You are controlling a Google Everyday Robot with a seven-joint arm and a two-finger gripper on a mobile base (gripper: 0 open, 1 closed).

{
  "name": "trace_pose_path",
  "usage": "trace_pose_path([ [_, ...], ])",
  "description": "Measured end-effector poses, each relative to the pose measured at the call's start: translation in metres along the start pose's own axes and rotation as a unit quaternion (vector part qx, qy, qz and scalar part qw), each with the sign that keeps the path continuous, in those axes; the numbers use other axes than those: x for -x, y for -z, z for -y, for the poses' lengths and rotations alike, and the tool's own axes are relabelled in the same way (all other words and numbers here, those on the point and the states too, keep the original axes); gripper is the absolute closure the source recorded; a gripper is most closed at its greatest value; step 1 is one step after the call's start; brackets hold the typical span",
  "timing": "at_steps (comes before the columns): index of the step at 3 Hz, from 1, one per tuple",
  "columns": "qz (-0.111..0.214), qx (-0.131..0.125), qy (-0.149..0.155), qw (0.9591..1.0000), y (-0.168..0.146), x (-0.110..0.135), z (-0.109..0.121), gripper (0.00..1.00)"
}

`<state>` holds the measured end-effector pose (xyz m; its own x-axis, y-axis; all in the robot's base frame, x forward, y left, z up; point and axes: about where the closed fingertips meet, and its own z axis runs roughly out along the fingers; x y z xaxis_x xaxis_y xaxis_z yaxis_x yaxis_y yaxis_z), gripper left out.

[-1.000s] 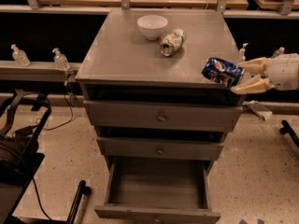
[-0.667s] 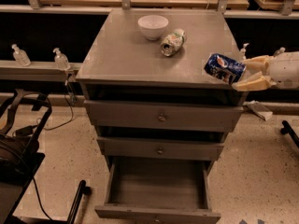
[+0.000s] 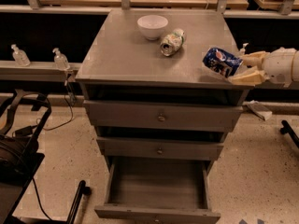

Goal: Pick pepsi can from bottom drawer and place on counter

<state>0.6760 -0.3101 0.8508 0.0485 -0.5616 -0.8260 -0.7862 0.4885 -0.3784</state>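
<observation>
The pepsi can (image 3: 222, 61) is dark blue with a red-and-white logo. It lies tilted on its side between the fingers of my gripper (image 3: 245, 68), just over the right edge of the counter (image 3: 126, 55). The gripper reaches in from the right and is shut on the can. The bottom drawer (image 3: 158, 190) is pulled out, and its plain grey inside shows nothing in it. The two shallower drawers above it are closed.
A white bowl (image 3: 152, 26) and a pale green-and-white can (image 3: 171, 41) on its side sit at the back of the counter. A wooden shelf runs behind. Two small clear bottles (image 3: 60, 59) stand on a ledge at left. Black equipment (image 3: 18, 148) stands at lower left.
The gripper with the pepsi can has moved slightly over the counter's right edge. Nothing else moved.
</observation>
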Motion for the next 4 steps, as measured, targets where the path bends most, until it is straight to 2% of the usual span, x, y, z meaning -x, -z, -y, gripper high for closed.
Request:
trace_pose_path([
  [1, -0.008, -0.017, -0.019, 0.9996, -0.0111, -0.0059, 0.0074, 0.86],
  [2, -0.006, -0.015, -0.018, 0.9997, -0.0140, -0.0048, 0.0066, 0.63],
  [3, -0.005, -0.011, -0.018, 0.9998, -0.0182, -0.0042, 0.0048, 0.33],
  [4, -0.004, -0.009, -0.018, 0.9998, -0.0210, -0.0038, 0.0037, 0.10],
])
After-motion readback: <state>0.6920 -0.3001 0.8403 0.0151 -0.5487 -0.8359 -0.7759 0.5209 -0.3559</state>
